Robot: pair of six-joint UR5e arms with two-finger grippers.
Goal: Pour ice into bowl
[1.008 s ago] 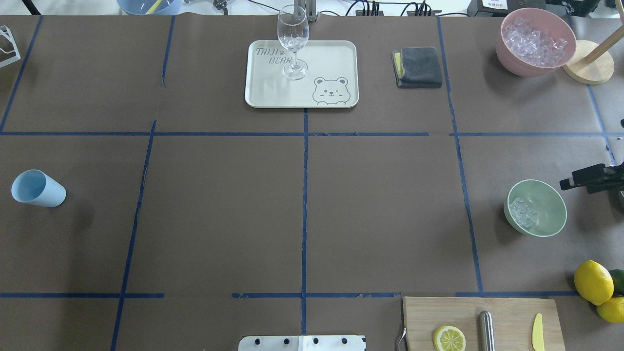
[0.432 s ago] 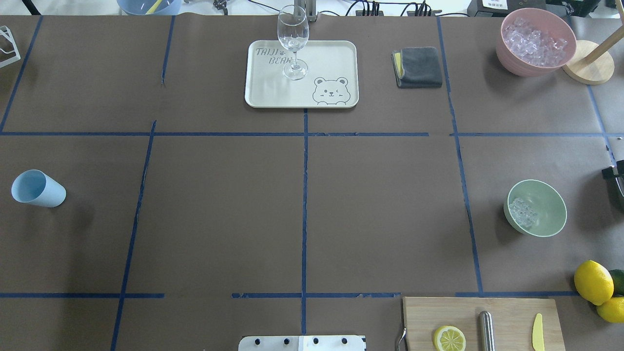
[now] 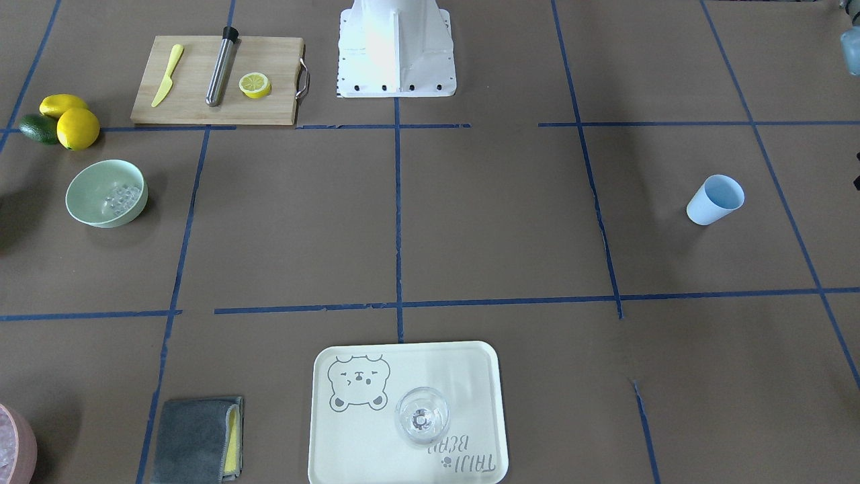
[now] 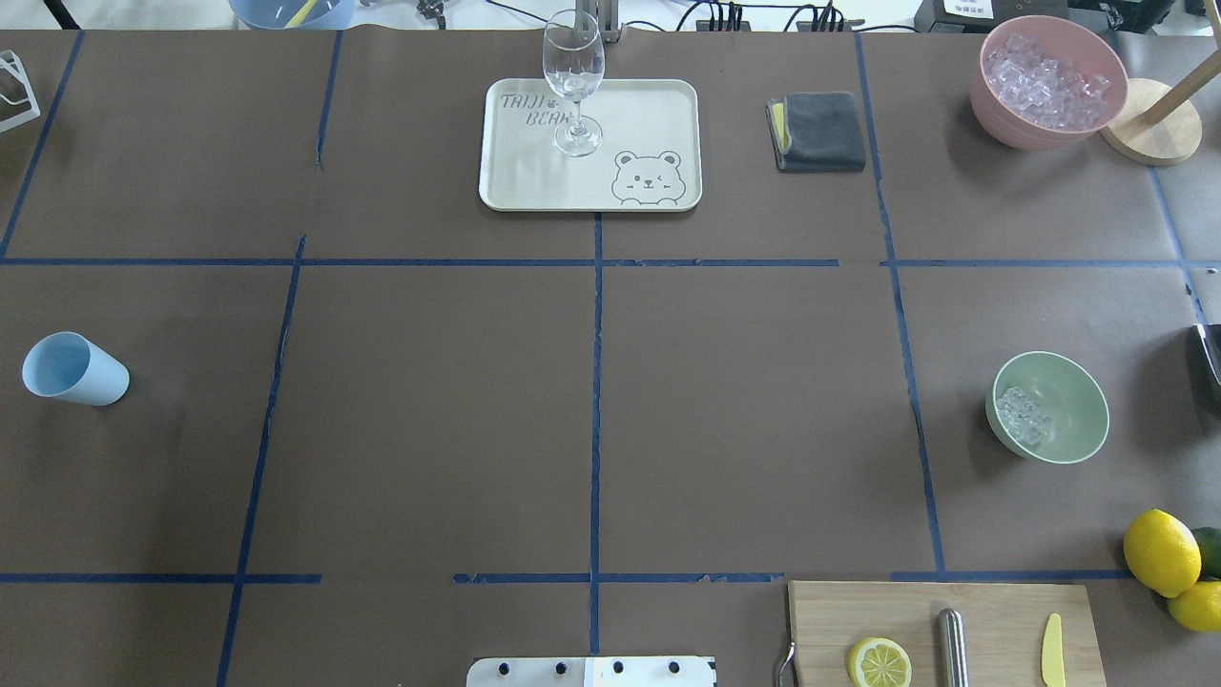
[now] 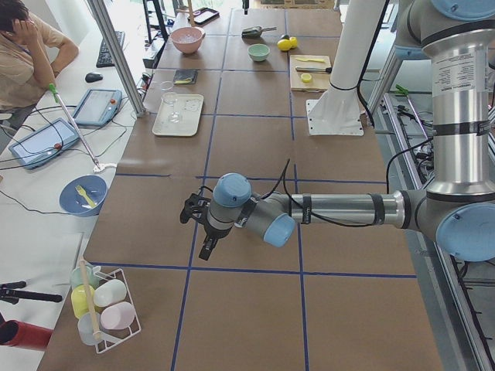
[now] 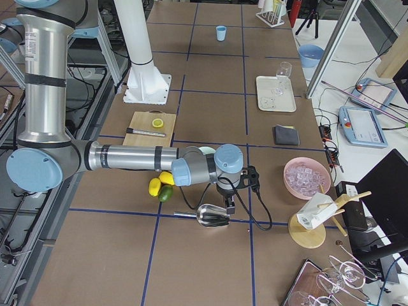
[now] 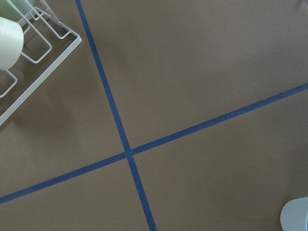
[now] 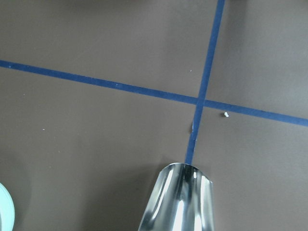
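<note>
The pale mint-green bowl stands at the table's right side and holds a small heap of clear ice cubes. It also shows in the front-facing view with the ice. My right gripper shows clearly only in the exterior right view, just over a metal scoop that lies beside the bowl. It is open. The right wrist view shows the scoop and no fingers. My left gripper hovers over bare table far from the bowl. It is open.
A pink bowl full of ice stands at the back right. A blue cup lies at the left. A tray with a wine glass, a grey cloth, lemons and a cutting board ring the table.
My right gripper has drawn back to the right, away from the bowl, and out of the overhead view. The bowl, the ice and the cup have not moved.
</note>
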